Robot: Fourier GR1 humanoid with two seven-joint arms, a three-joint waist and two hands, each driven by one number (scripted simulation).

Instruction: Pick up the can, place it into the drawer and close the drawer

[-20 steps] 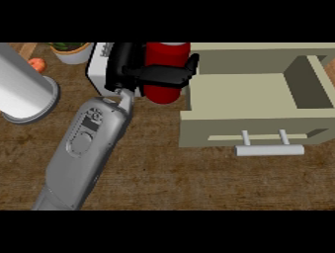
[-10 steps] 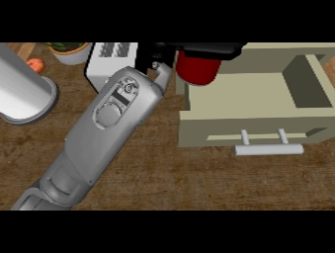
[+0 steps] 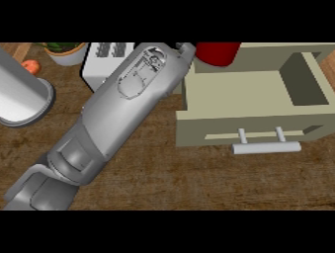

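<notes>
The red can [image 3: 217, 53] hangs at the view's top edge, above the back rim of the open beige drawer [image 3: 257, 127]. My left forearm [image 3: 130, 96] stretches from the lower left up to the can. Its hand is cut off by the top edge and only the wrist [image 3: 182, 48] shows beside the can. In the earlier frames the black fingers were curled round the can. The drawer's inside holds nothing, and its pale handle [image 3: 266, 147] faces me. My right hand does not show.
A tall white cylinder [image 3: 11, 89] stands at the left on the wooden counter [image 3: 199, 183]. A white toaster [image 3: 105, 58], a potted plant [image 3: 64, 51] and a small orange fruit [image 3: 30, 66] sit behind the forearm at the top left.
My left arm has carried the can up and to the right, from left of the drawer to over its back rim. The hand has slid out past the top edge.
</notes>
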